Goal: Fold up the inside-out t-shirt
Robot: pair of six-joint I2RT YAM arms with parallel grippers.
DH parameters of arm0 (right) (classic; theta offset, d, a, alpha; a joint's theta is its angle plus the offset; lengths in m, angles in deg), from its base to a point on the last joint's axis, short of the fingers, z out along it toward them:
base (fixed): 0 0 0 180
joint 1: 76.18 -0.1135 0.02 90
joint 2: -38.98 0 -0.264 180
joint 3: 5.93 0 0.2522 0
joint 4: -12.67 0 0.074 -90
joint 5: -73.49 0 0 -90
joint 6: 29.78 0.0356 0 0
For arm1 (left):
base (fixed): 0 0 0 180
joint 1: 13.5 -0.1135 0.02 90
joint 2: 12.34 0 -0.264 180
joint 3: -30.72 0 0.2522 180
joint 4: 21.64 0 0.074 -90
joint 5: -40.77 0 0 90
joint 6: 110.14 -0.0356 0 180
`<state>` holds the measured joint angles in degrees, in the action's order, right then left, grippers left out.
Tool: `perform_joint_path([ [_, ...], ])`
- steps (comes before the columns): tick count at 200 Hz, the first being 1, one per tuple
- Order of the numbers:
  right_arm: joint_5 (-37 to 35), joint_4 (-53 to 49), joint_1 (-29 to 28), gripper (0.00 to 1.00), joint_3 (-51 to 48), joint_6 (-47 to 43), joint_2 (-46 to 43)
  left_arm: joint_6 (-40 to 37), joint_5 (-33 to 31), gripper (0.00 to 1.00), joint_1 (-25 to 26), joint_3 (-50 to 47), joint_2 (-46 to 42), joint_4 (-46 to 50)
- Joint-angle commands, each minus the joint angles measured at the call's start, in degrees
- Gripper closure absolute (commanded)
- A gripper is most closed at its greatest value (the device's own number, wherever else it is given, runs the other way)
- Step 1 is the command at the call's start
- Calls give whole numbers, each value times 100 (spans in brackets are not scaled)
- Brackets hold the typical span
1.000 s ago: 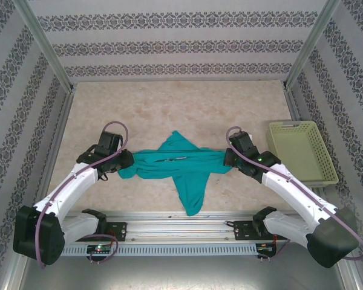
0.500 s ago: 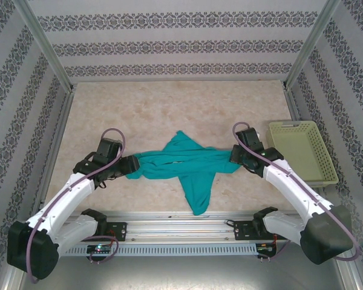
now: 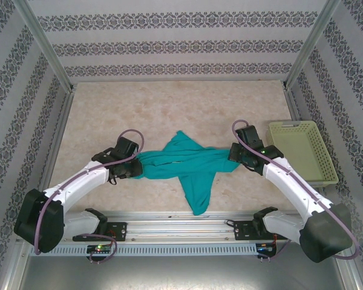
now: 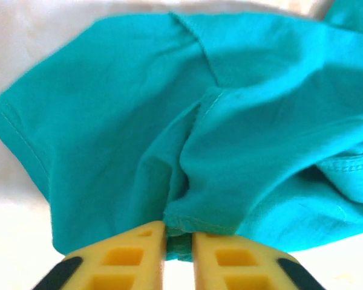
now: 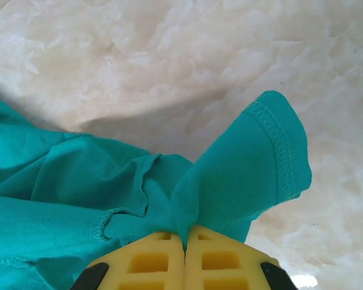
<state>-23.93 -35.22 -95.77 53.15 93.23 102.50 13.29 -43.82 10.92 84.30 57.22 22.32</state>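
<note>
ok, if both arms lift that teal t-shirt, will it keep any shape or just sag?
Likely floppy: the t-shirt bunches into folds between the left fingers and right fingers, and a flap trails toward the near edge. Probably light: small pinches of cloth seem enough to hold it. Expect the middle to sag.

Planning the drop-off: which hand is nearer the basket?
The right hand, pinching the shirt end nearest the basket; the left hand holds the opposite end.

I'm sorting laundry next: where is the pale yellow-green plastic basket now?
In the top external view, the pale yellow-green plastic basket sits at the right edge of the beige table, just right of the right tool, apart from the teal-green cloth t-shirt.
</note>
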Motion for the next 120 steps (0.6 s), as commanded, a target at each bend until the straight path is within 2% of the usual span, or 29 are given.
perform_joint_path([
  [1,16,-91,52,100,231,-150,-200,-176,-330,90,47,277,-44,-163],
  [18,35,-98,61,100,279,-165,-292,-212,-360,100,52,372,-202,-158],
  [51,116,-172,62,100,539,-311,-432,-280,-612,100,50,815,-698,199],
  [90,237,-292,40,100,1108,-601,-972,-403,-1201,100,51,1685,-1772,616],
  [120,646,-300,-48,100,1831,-750,-1579,-525,-1002,100,51,2341,-2605,298],
])
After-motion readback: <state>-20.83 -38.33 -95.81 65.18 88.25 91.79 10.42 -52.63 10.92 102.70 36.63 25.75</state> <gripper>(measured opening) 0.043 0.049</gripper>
